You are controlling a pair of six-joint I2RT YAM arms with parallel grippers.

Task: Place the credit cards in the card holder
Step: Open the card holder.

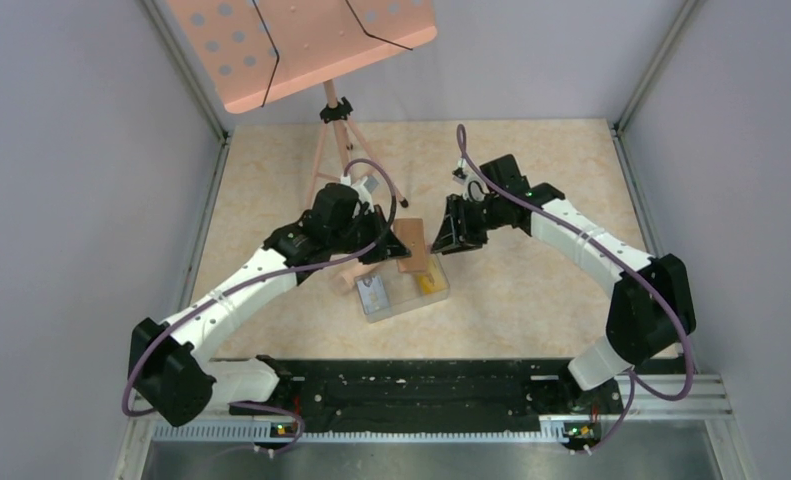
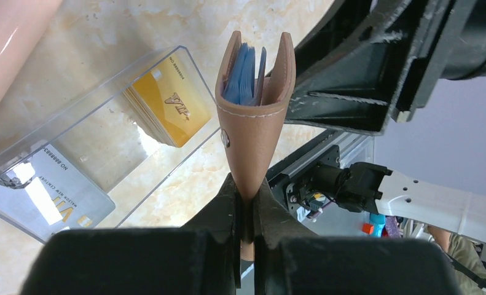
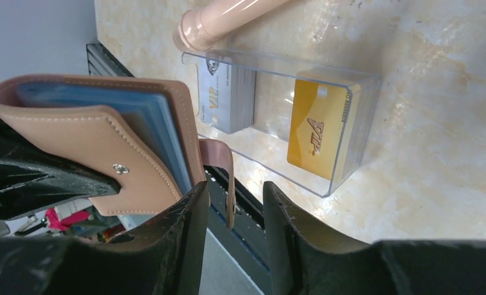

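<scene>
Credit cards: two stacks of thin glossy plastic, yellow-orange point(image 3: 317, 132) and pale grey point(image 3: 225, 101), lying in the tray.
Tray: clear, hard-walled rectangle point(image 3: 351, 178) on the marbled beige table point(image 3: 443, 123).
Card holder: tan stitched leather point(image 2: 252, 129) with blue sleeves inside, held up close to the tray.
Left gripper: I see it point(image 2: 246, 190) pinched tight on the holder's folded edge.
Right gripper: fingers parted point(image 3: 235, 190), with the holder's snap strap point(image 3: 228, 178) hanging between them.

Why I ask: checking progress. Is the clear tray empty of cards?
No, a yellow card stack and a grey card stack lie in the clear tray.
</scene>
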